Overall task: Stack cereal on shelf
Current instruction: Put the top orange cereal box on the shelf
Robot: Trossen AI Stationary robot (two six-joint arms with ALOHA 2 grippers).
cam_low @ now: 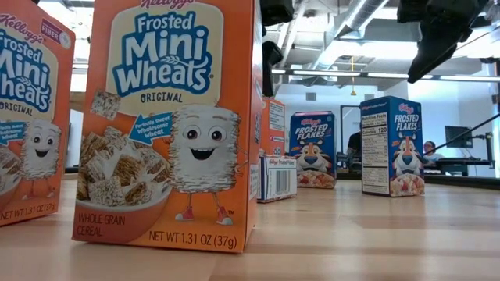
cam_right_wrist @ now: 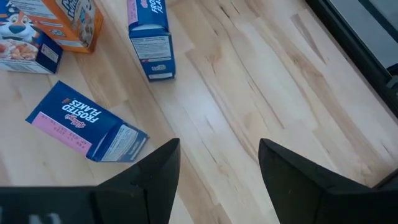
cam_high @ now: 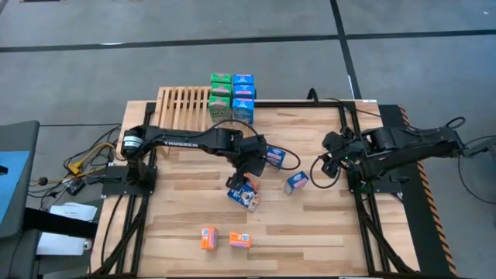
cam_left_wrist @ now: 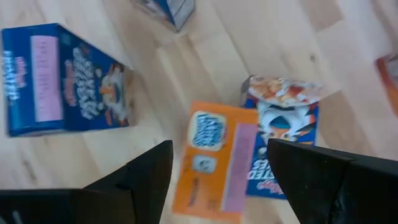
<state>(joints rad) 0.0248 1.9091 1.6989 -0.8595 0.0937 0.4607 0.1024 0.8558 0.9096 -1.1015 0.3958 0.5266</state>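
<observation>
Two left gripper (cam_left_wrist: 214, 168) fingers spread, empty, above an orange box (cam_left_wrist: 214, 162) leaning on a blue box (cam_left_wrist: 283, 146) mid-table. Right gripper (cam_right_wrist: 217, 165) spread, empty, right side. Stacked boxes (cam_high: 232, 97) occupy the shelf (cam_high: 183, 107), far edge.

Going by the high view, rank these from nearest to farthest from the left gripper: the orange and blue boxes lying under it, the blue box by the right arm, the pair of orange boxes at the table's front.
From the left gripper, which is open:
1. Orange and blue boxes, directly below it at mid-table.
2. Blue box, off toward the right arm.
3. Pair of orange boxes, at the table's front edge.
</observation>
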